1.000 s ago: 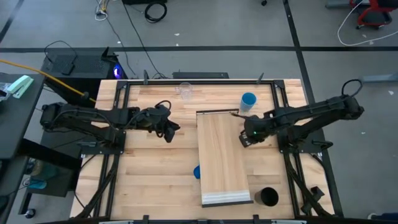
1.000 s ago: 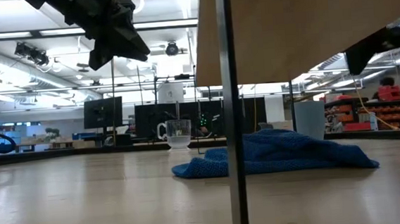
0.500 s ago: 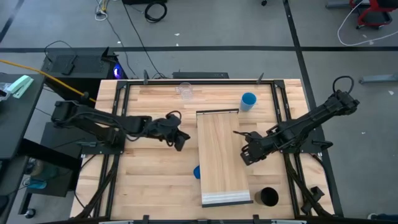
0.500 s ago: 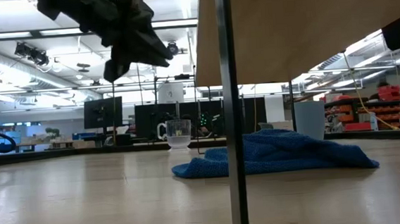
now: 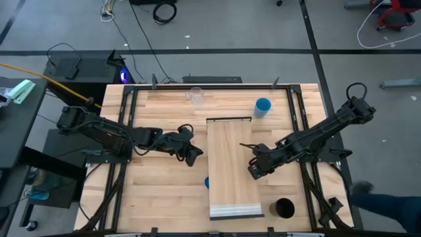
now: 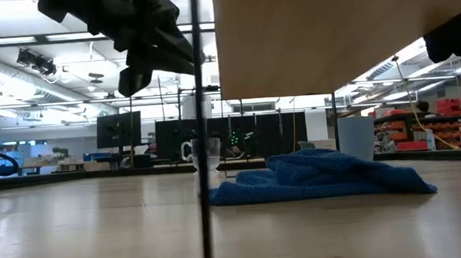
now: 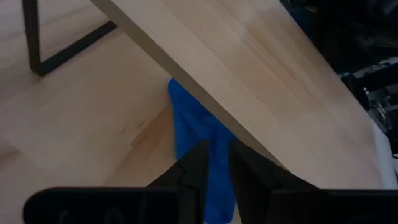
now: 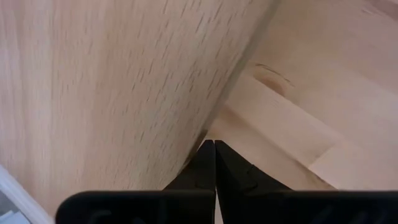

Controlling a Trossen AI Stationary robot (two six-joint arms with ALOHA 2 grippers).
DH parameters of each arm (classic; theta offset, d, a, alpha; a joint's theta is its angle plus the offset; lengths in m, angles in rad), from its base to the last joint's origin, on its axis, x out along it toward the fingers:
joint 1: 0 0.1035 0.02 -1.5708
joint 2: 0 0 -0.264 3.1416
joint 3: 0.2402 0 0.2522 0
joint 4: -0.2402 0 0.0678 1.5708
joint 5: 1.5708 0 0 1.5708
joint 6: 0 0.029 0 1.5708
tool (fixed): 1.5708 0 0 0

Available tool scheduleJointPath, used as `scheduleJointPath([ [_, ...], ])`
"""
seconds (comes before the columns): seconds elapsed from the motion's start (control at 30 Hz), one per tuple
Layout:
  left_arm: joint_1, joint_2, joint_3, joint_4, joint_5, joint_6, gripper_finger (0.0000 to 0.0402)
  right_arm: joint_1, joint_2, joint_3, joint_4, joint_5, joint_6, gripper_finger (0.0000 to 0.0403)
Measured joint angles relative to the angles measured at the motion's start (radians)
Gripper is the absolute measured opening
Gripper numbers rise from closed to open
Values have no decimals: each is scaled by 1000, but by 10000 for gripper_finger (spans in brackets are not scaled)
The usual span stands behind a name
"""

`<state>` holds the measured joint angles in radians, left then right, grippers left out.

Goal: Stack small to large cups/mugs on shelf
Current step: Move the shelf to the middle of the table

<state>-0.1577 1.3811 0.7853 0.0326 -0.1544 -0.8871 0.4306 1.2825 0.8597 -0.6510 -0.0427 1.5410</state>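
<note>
The shelf (image 5: 230,164) is a long light-wood board on thin black legs, standing mid-table. A blue cloth (image 5: 207,182) lies under it, poking out at its left side. The clear cup (image 5: 195,96) and the blue cup (image 5: 263,106) stand near the far edge. The black cup (image 5: 284,209) stands by the near right corner. My left gripper (image 5: 195,157) hovers left of the shelf, open by a narrow gap, pointing at the cloth (image 7: 193,130). My right gripper (image 5: 251,172) is shut at the shelf's right side. My right gripper (image 8: 214,146) has its shut fingertips against the shelf's right long edge (image 8: 208,127), a little nearer than its middle. It comes slanting down from the table's right. The shelf stands on its legs on the table.
The shelf's black leg (image 6: 202,131) stands in front of the clear cup (image 6: 210,153) in the low view. The cloth (image 6: 323,179) lies bunched beneath the board (image 6: 329,32). Bare tabletop lies left of the shelf (image 5: 158,191). Black frame rails run along both table sides.
My right gripper moved toward the near edge and leftward against the shelf, and the shelf slid toward the table's left; its leg shifted left in the low view. My left gripper moved right and nearer, toward the shelf's left side.
</note>
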Motion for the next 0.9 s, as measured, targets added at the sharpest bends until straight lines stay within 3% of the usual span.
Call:
scheduleJointPath([
  [0.9,3,0,0,-59,2,0,51,-44,33,0,111,-61,-79,4],
])
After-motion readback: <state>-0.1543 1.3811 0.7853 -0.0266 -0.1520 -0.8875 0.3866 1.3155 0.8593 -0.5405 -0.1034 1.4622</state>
